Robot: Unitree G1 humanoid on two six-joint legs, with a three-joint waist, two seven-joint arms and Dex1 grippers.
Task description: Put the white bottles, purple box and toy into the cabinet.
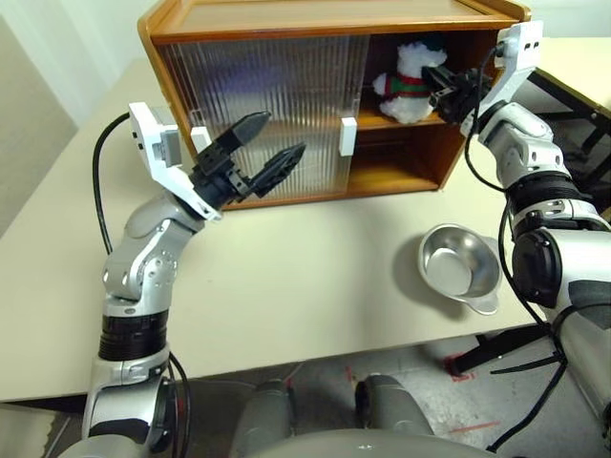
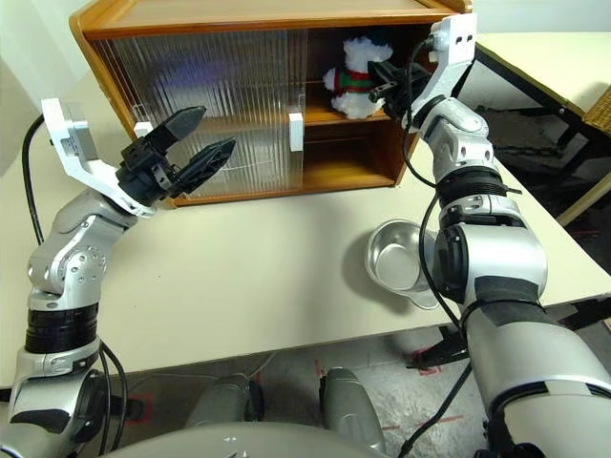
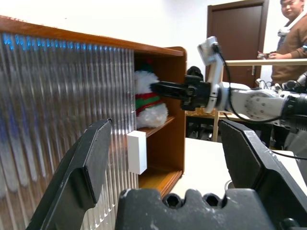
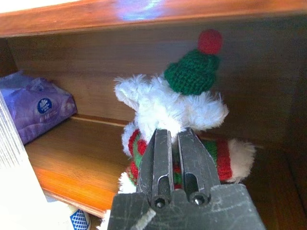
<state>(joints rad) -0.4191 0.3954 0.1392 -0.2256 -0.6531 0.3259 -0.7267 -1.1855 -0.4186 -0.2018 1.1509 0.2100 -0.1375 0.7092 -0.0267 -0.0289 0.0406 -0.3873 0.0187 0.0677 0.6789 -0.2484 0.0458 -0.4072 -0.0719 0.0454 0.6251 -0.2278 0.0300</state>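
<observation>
Silver metal catches the eye nearest the robot: one round bowl (image 1: 459, 266) sits on the pale surface (image 1: 315, 277) toward the right side, empty and well apart from everything else. Farther in, on the left, the left pincer (image 1: 269, 147) hangs in the air in front of the cabinet's ribbed sliding door (image 1: 267, 105), its two black fingers spread wide apart with nothing between them. One white handle (image 1: 347, 135) shows at the edge of that door, just beside the open right half.

Beyond stands the one wooden cabinet (image 1: 334, 19), honey-brown, resting on the surface. Its right half is open, showing an inner shelf (image 1: 401, 121). On that shelf sits the single toy (image 1: 409, 81), a fluffy white plush with a red-and-green striped scarf, a green hat and a red pompom. The right pincer (image 1: 437, 81) reaches into the opening from the right, and its fingers are pressed together against the toy; the right wrist view shows them closed at the striped scarf.

Deeper on the same shelf, behind the sliding door, lies one purple box (image 4: 33, 108), the crinkled tissue pack. Below the shelf edge the right wrist view shows a scrap of one white bottle (image 4: 76, 219) with a blue-and-white label; how many bottles are there cannot be told.

Far behind, in the left wrist view, one person (image 3: 290, 43) stands near a dark door (image 3: 235, 43).
</observation>
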